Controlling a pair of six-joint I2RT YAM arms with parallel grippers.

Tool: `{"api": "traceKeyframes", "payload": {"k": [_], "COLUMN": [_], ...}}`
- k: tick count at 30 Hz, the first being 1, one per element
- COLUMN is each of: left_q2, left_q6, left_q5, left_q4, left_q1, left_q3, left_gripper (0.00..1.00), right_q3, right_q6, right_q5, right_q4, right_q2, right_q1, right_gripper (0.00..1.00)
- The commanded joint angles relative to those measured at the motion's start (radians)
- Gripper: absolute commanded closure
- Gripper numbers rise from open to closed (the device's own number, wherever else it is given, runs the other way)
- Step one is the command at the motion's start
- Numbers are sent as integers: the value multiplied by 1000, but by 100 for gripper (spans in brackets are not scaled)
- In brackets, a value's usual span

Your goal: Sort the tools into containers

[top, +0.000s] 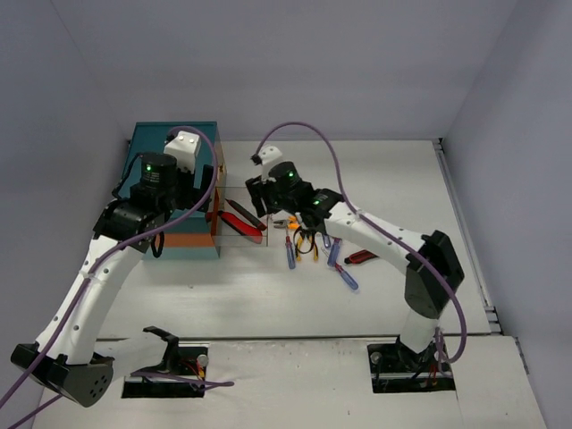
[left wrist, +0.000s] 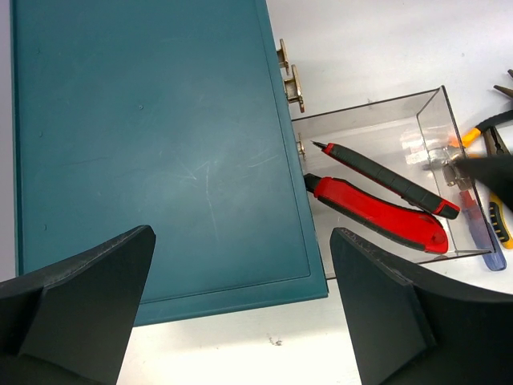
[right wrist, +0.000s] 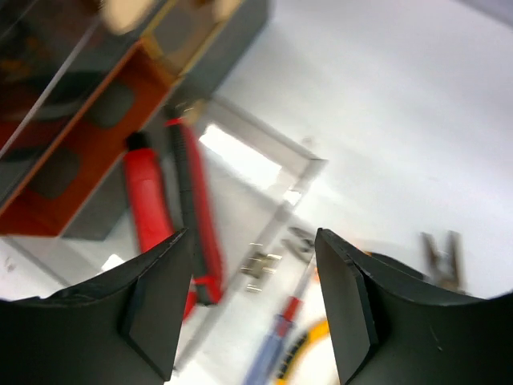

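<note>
Left gripper (left wrist: 242,233): hangs over the lid of the teal chest (left wrist: 144,144), jaws spread wide, nothing between them.
Teal chest: at the far left of the counter (top: 268,295), its knobbed face turned right.
Open drawer (left wrist: 433,104): clear-walled, pulled out rightward from the chest. Two red-and-black cutters (left wrist: 377,212) lie inside, side by side and slanted.
Right gripper (right wrist: 250,237): hovers above the drawer's front end, near its brass knob (right wrist: 260,261). The jaws are parted and empty.
Loose tools: just right of the drawer, orange-handled pliers (top: 290,223) and blue screwdrivers (top: 344,273) lie crowded together. One loose cutter (top: 360,256) lies at the cluster's right edge.
Step in hand: probably fetching the next tool for this drawer; the loose cutter looks like the match.
Doing it well: approach the loose cutter from its open right side, jaws across the handle rather than along it. Lift straight up before crossing the pile, so no neighbour is dragged. Release low inside the drawer walls, clear of the two already lying there.
</note>
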Motion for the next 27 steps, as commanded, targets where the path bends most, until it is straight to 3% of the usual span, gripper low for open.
{"api": "traceKeyframes", "payload": {"k": [1, 7, 11, 19, 27], "left_q2": [0, 0, 9, 13, 4], "left_q6": [9, 29, 31, 65, 63], "left_q5": [23, 64, 106, 115, 113], "left_q4": [38, 39, 38, 37, 38], "left_q1": [-5, -7, -9, -20, -21], "left_q3": [50, 53, 59, 88, 68], "left_gripper": [11, 11, 11, 11, 11], "right_q3": [-77, -261, -373, -447, -582], "right_q6": [54, 165, 217, 349, 462], "right_q5": [73, 202, 181, 194, 153], "right_q4": [-8, -212, -320, -575, -598], "right_q2": [-155, -273, -317, -315, -327], "right_q1": [-144, -317, -450, -473, -473], "right_gripper": [42, 40, 40, 39, 40]}}
